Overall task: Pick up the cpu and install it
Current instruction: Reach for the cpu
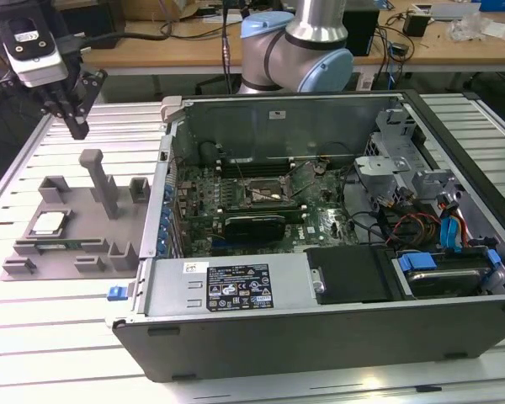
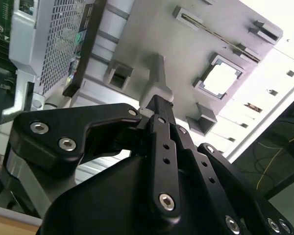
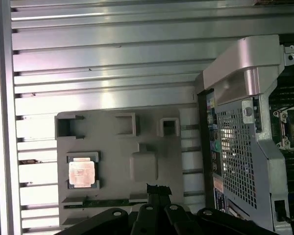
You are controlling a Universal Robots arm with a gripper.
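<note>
1. One tool [image 1: 78, 128], on the arm at the exterior view's left. Fingertips [image 2: 161, 102] are pressed together, nothing pinched between them.
2. One cpu [image 1: 48, 222], silvery top up, lying flat in a framed recess of the grey fixture tray [image 1: 77, 246]. Also seen in both wrist views [image 2: 219, 78] [image 3: 82, 172].
3. One tray, flat on the slatted desk [image 1: 50, 337], its long edge just beside the case's outer wall.
4. One tall post [image 1: 98, 181] stands on the tray between the cpu and the case side. Three square pockets [image 3: 126, 123] line one tray edge in the first wrist view.
5. One grey computer case [image 1: 320, 337], lying open side up. One dark socket [image 1: 265, 195] with a metal frame sits mid-board, and one long black card [image 1: 252, 225] lies just beside it.
6. The tool hangs above the tray, apart from the cpu and touching nothing. In the first wrist view its tips [image 3: 158, 189] line up nearer the post than the cpu.
7. Room: the cpu's top face is uncovered, with a low recess rim around it. The post is the nearest upright obstacle. Bare desk slats run beyond the tray's outer edges.
</note>
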